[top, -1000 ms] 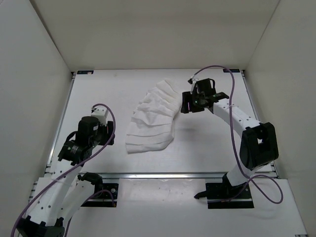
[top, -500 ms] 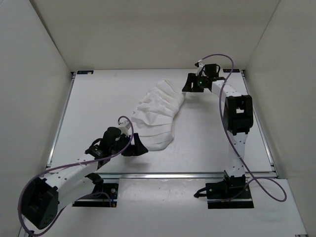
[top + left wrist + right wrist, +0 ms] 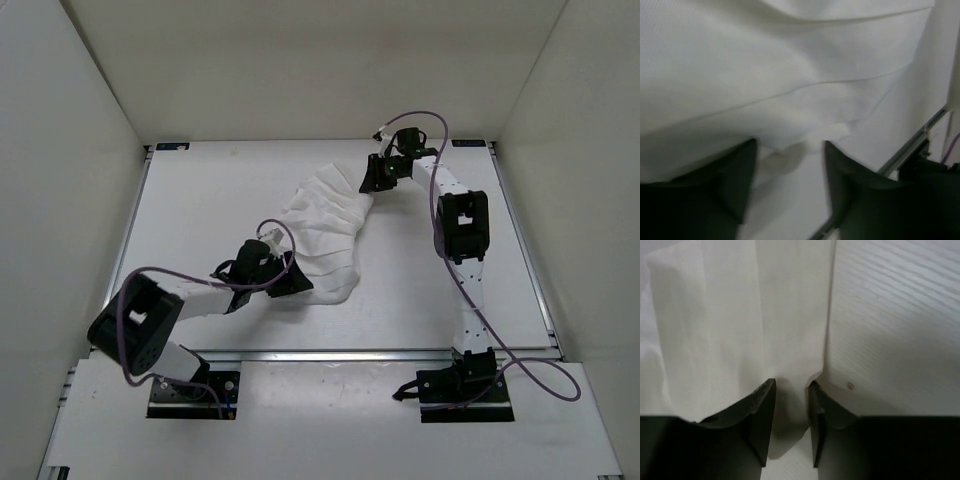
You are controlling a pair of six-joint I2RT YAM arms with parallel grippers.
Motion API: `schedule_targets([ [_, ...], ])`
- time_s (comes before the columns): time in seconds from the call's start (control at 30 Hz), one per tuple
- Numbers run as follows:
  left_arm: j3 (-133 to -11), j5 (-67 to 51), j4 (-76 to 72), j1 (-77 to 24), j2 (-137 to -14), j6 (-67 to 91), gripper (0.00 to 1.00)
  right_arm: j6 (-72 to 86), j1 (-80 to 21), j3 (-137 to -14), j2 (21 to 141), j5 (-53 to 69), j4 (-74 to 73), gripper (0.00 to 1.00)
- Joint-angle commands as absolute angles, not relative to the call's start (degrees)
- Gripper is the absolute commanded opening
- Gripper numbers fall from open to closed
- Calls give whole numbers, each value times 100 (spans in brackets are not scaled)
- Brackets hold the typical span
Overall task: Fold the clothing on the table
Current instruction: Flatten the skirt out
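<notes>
The clothing (image 3: 318,228), white with ribbed creases, lies slantwise in the middle of the table (image 3: 200,200). My left gripper (image 3: 291,279) is at the garment's near-left corner. In the left wrist view that gripper (image 3: 789,150) is open, and the fabric's (image 3: 790,75) hem lies just at the fingertips (image 3: 737,175). My right gripper (image 3: 371,183) is at the garment's far right end. In the right wrist view its jaws (image 3: 790,386) stand narrowly apart, open, with a corner of the fabric (image 3: 740,315) lying between them on the table (image 3: 890,315).
White upright walls enclose the table on three sides. A metal rail (image 3: 330,352) runs along the near edge, with both arm bases on its near side. The rail (image 3: 910,145) also shows in the left wrist view. A purple cable loops over each arm.
The left arm swung out from the near left to the garment's near corner. The right gripper moved back and left to the garment's far end, and its jaws narrowed round the fabric.
</notes>
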State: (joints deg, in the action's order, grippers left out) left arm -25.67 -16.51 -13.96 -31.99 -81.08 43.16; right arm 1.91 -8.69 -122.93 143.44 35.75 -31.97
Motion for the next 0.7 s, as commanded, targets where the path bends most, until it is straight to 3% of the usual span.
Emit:
schedule_targets([
  [0.0,-2645,-1862,-1388,-3331,-8822,4289,51,114,-940,-12568,14098,4130,-3550,19],
  [0.03,-2654,-1872,-1484,-3322,-8920,4289,39,132,-932,-12586,14080,4296,-3673,0],
  [0.07,-2680,-1889,-1451,-3296,-8938,4289,14,167,-914,-12647,14037,4350,-3848,0],
  [0.1,-2715,-1881,-1407,-3226,-8947,4193,1,184,-879,-12656,14010,4499,-3893,0],
  [0.3,-3549,-748,374,-2568,-8421,3060,0,185,-852,-12430,12685,4176,-4781,0],
  [0.5,-4244,-432,1010,-1618,-8060,2523,0,858,-1432,-10295,9446,3149,-3984,0],
  [0.67,-5544,-71,1721,-1222,-8016,2074,0,1529,-2292,-8502,7806,2725,-2876,0],
])
